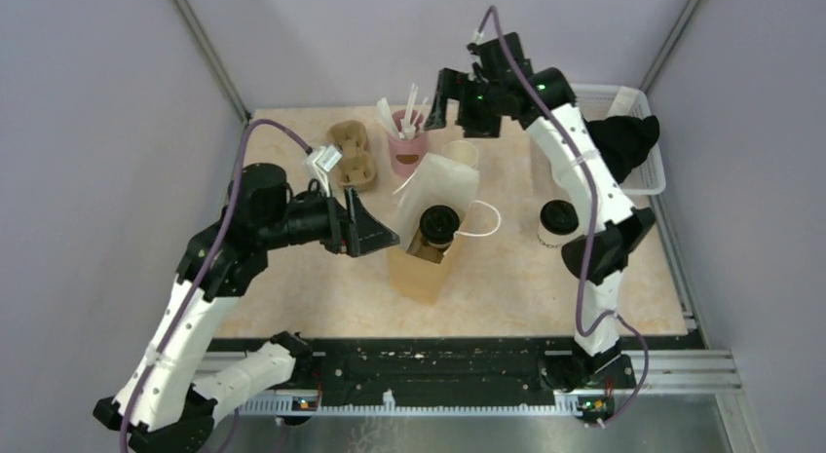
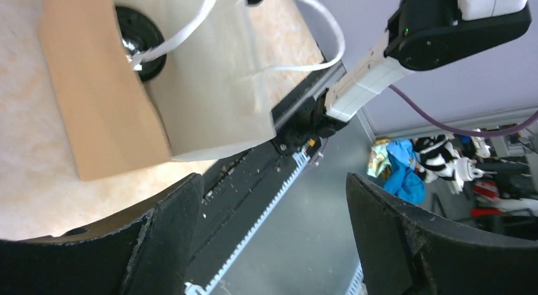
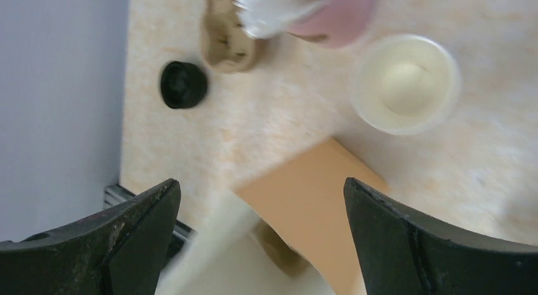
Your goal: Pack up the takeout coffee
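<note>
Cup in bag and second cup stand upright.

1. Top external: fixed high behind the near edge, looking down over the whole table.
2. Left wrist: high, close, facing right at the paper bag and the bagged takeout coffee.
3. Right wrist: high at the far side, facing down; shares the paper bag.
</note>
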Robot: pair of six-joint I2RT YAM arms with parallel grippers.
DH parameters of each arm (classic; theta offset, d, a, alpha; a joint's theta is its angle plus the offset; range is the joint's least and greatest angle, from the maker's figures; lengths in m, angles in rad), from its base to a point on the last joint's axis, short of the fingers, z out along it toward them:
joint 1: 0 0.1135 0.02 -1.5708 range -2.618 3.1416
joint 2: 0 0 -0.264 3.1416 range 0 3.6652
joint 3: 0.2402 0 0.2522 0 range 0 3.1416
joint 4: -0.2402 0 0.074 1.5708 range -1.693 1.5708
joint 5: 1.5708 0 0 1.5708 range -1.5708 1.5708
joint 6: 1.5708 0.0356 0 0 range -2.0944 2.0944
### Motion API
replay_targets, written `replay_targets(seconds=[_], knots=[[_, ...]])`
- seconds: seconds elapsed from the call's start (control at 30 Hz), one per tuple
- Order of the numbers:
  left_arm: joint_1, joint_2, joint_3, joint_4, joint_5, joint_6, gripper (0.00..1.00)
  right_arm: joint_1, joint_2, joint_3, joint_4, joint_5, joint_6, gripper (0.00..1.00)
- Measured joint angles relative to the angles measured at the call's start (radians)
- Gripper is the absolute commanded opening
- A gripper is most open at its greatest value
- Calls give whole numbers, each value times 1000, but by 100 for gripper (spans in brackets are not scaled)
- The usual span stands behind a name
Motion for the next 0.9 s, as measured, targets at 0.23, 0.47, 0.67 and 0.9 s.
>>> replay_targets(seconds=[0.23,0.47,0.67,0.9], knots=[[-1,142,340,-146,-179,84,98,-66,-308,-243,-179,101,-48,99],[0,433,487,-202,-296,179,98,-26,-649,-644,-108,-49,145,94],[0,570,489,-219,-278,227,68,10,-750,-898,61,-172,338,57],[0,562,509,-257,-274,237,18,-19,-751,-944,137,-214,356,0]])
